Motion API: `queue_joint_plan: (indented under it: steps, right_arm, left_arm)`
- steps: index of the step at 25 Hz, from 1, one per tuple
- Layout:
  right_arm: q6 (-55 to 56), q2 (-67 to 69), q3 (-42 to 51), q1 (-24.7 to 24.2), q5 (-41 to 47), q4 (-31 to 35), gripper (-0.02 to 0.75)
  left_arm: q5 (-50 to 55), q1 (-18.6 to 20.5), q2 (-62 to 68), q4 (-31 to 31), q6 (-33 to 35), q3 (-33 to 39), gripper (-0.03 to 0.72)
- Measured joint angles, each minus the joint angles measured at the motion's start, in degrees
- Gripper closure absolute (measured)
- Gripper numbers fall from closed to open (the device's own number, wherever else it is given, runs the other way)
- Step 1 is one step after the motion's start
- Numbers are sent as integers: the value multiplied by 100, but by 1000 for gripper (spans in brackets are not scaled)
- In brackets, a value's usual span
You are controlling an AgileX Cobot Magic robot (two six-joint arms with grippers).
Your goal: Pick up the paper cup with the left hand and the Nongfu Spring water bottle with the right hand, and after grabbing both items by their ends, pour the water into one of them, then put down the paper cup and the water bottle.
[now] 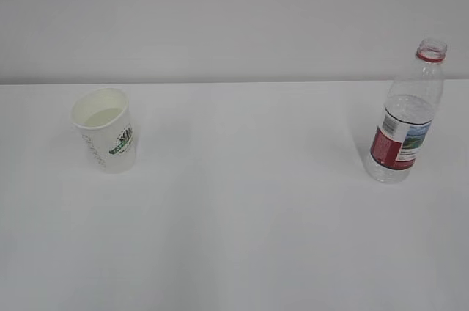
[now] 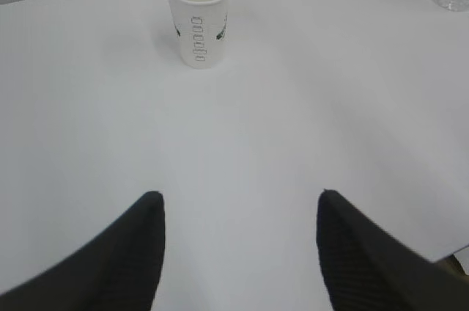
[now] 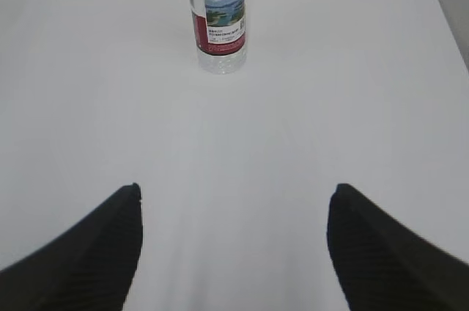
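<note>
A white paper cup (image 1: 106,129) stands upright at the left of the white tabletop (image 1: 249,208), clear water (image 1: 102,116) visible inside. Well apart, at the right, the uncapped Nongfu Spring water bottle (image 1: 407,120) stands upright. From its wrist camera, the left tool (image 2: 238,212) hangs spread wide and empty short of the cup; the right tool (image 3: 234,205) likewise gapes, empty, facing the bottle.

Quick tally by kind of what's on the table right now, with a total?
Paper cups: 1, the paper cup
Water bottles: 1, the Nongfu Spring water bottle, uncapped
Total: 2
</note>
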Motion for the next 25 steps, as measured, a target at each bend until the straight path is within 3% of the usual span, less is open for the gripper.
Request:
queue_joint_plan:
  steps: [25]
  right_arm:
    - [0, 0, 148, 0, -260, 8, 148]
  left_arm:
    - [-134, 0, 0, 0, 0, 104, 232]
